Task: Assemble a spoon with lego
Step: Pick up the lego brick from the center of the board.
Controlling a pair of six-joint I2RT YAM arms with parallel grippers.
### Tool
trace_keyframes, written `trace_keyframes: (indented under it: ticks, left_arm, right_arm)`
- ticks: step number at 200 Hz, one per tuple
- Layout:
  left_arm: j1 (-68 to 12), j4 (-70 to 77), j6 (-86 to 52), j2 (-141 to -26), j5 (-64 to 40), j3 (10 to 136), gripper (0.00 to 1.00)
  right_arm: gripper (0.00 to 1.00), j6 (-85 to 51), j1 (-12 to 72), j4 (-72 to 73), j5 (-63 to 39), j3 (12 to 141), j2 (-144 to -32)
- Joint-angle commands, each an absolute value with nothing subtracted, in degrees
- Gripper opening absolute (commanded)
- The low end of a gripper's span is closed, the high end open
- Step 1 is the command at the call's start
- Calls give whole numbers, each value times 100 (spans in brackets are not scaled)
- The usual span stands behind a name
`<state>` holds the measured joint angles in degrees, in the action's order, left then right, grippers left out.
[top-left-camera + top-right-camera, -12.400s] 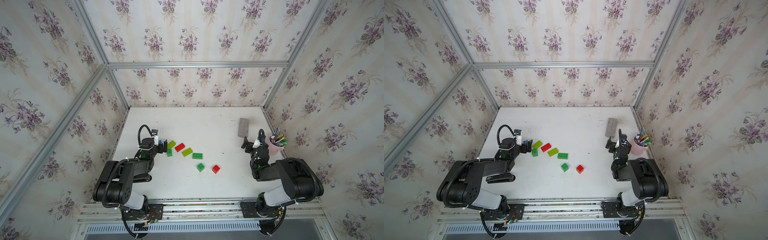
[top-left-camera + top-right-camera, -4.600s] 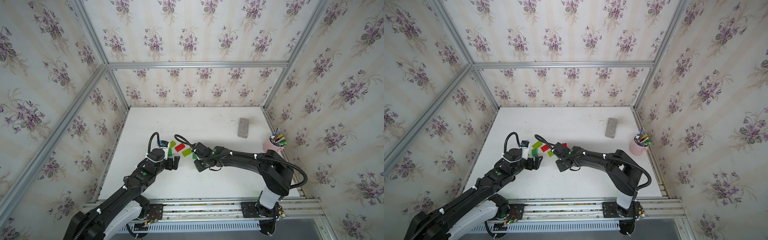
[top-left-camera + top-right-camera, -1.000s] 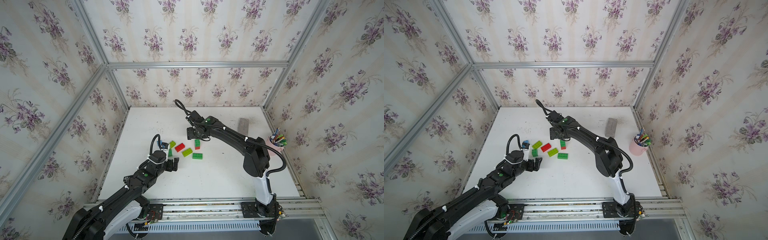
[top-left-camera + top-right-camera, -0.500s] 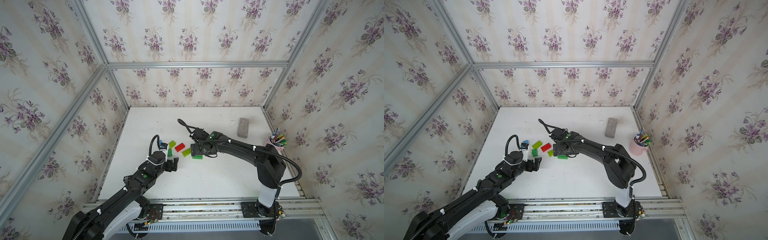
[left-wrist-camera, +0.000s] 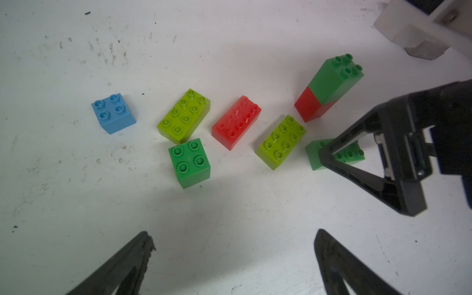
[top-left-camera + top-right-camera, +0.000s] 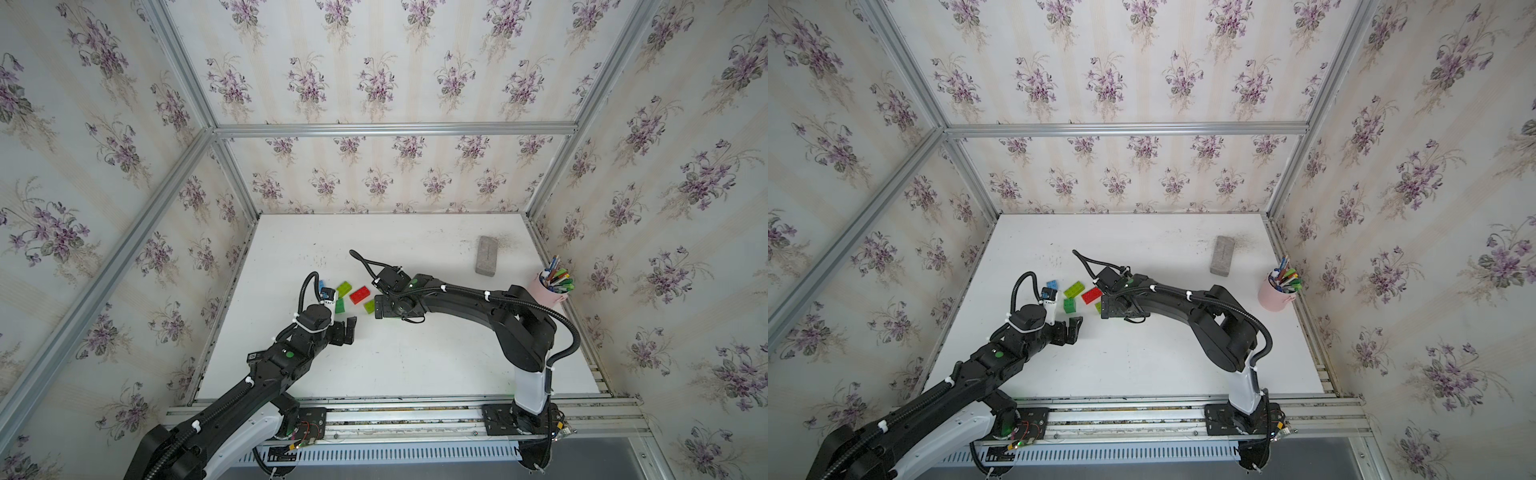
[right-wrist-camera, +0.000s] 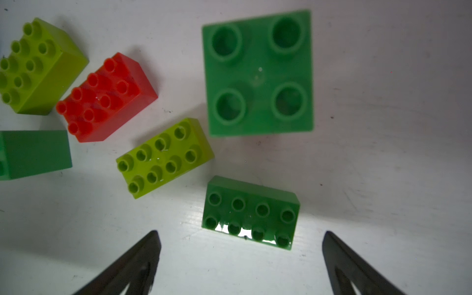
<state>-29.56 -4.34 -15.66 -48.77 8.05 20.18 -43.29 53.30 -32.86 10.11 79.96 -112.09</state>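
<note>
Loose lego lies left of centre: a blue square (image 5: pixel 113 112), two lime oblongs (image 5: pixel 184 115) (image 5: pixel 281 141), a red oblong (image 5: pixel 236 122) and a dark green square (image 5: pixel 190 162). A dark green square on a red one (image 5: pixel 329 86) stands upright; its studded top (image 7: pixel 258 74) faces the right wrist camera. No built spoon is in view. My right gripper (image 7: pixel 240 233) (image 6: pixel 384 309) hangs open just over a dark green oblong (image 7: pixel 251 212), touching nothing. My left gripper (image 5: pixel 232 232) (image 6: pixel 1071 326) is open over bare table in front of the bricks.
A grey block (image 6: pixel 487 255) lies at the back right. A pink cup of pens (image 6: pixel 550 286) stands by the right wall. Papered walls close in three sides of the white table (image 6: pixel 415 361). A metal rail (image 6: pixel 395 409) runs along the front.
My right gripper has come from beyond the bricks toward the front, to the dark green oblong, and its jaws have widened. The green-on-red stack stays standing alone. The left arm has barely moved.
</note>
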Motion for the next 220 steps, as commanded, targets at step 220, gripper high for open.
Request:
trace_keyframes:
  ticks: [220]
  left_arm:
    - [-2962,-388,-1680,-4839,933,1995,99]
  right_arm:
    - [74,-4138,5343,-3419,1452,8145,-11758]
